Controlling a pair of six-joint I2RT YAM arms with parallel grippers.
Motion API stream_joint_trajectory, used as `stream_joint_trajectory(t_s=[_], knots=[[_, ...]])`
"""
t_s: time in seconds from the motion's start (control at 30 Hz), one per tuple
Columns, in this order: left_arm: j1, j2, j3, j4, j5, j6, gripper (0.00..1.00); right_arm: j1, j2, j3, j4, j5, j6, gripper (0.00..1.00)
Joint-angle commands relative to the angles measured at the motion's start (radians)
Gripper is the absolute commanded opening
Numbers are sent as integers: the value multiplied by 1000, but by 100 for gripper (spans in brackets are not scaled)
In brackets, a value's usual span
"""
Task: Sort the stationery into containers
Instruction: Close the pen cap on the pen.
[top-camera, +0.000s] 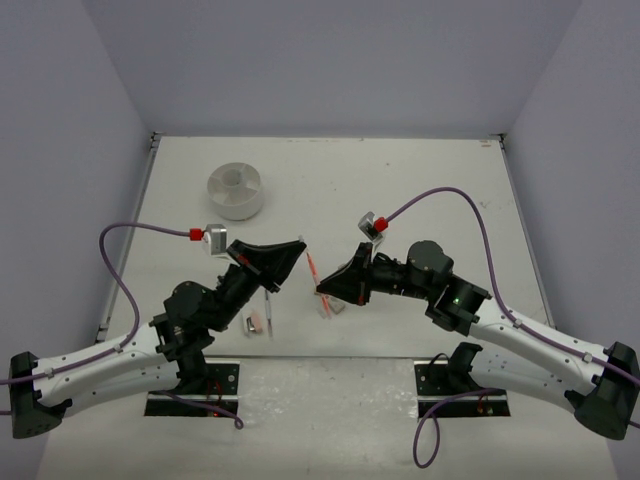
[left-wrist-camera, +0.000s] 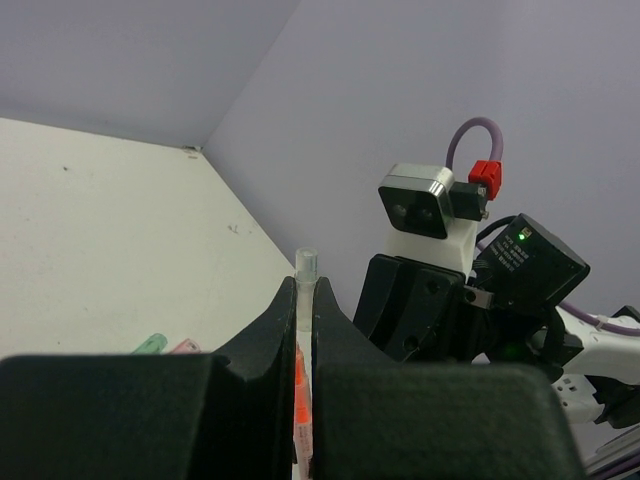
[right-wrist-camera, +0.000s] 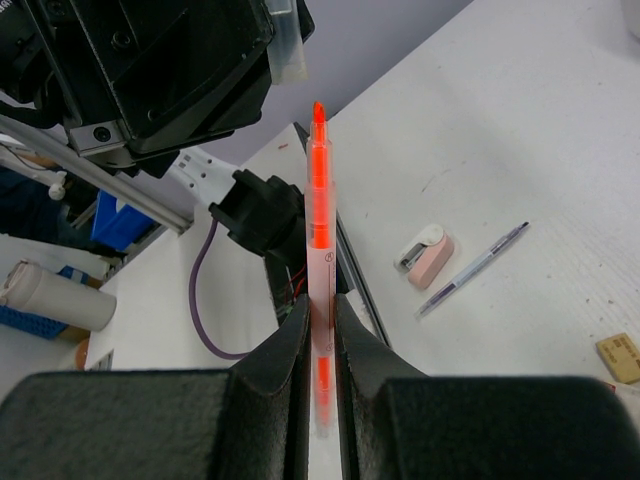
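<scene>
My right fingers (right-wrist-camera: 320, 305) are clamped on the orange pen (right-wrist-camera: 318, 200), up above the desk (right-wrist-camera: 520, 130); my left fingers (left-wrist-camera: 305, 290) are closed on a clear cap (left-wrist-camera: 306, 268). The pen seems light, stiff and slippery, so I think mid-barrel is the best hold.

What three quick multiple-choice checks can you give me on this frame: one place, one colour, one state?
1. Where on the table is the white dish? A) back left B) back right C) between the arm bases
2. Colour of the pen in the right gripper? A) blue B) green C) orange
3. Right gripper state? A) open, empty B) shut on the pen C) flat on the table
1 A: top view shows it left, toward the back. 2 C: tip and barrel are orange. 3 B: it pinches the pen from both sides.
</scene>
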Motion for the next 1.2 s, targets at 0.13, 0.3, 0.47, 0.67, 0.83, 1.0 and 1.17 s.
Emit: stream_joint_trajectory(t_s=[0.13, 0.3, 0.47, 0.67, 0.83, 1.0, 1.17], knots=[[2, 11, 25, -7, -15, 14, 0, 1, -28, 51, 18, -11, 2, 0], [2, 19, 20, -4, -5, 9, 0, 1, -29, 49, 14, 2, 1, 0], [2, 21, 19, -8, 2, 2, 0, 2, -30, 51, 15, 10, -2, 0], [2, 50, 18, -1, 42, -40, 0, 2, -26, 62, 18, 43, -15, 0], [2, 62, 7, 0, 57, -71, 0, 2, -40, 80, 15, 84, -24, 0], [2, 82, 1, 7, 75, -99, 0, 1, -32, 113, 16, 125, -42, 0], [2, 88, 14, -29, 66, -84, 0, 2, -29, 150, -3, 159, -66, 0]])
